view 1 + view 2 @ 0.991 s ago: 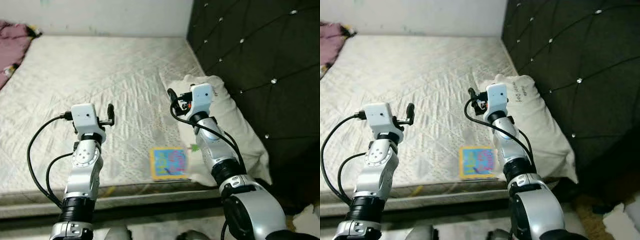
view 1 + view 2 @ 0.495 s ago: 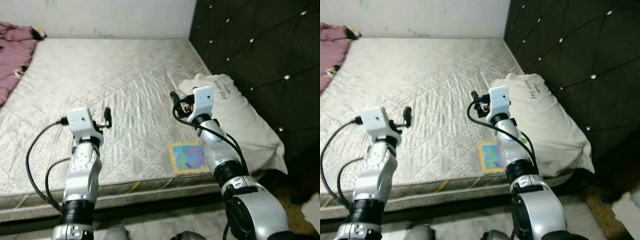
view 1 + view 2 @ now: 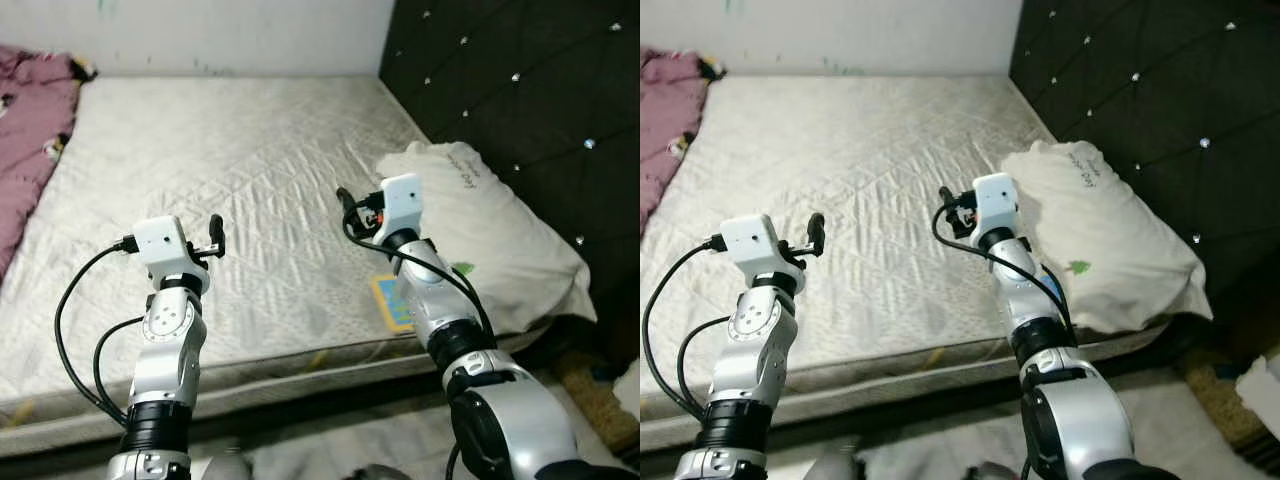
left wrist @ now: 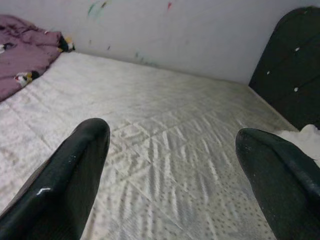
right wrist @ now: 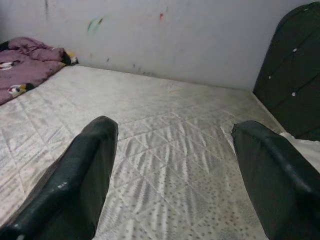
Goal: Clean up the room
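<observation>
Both the left end effector (image 4: 170, 165) and right end effector (image 5: 175, 165) hover spread wide over the mostly bare quilted mattress (image 3: 230, 170), white pillow (image 3: 490, 235) against the headboard (image 3: 520, 90), purple blanket (image 3: 30, 130) bunched at the far-left edge.

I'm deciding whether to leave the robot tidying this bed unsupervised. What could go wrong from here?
The right arm's loose black cable loops out over the mattress; it might snag on the pillow as the arm reaches. A colourful flat item is mostly hidden behind that arm, so it could be missed or pressed on. The purple blanket lies at the far left, likely a long lean for either open claw.
</observation>
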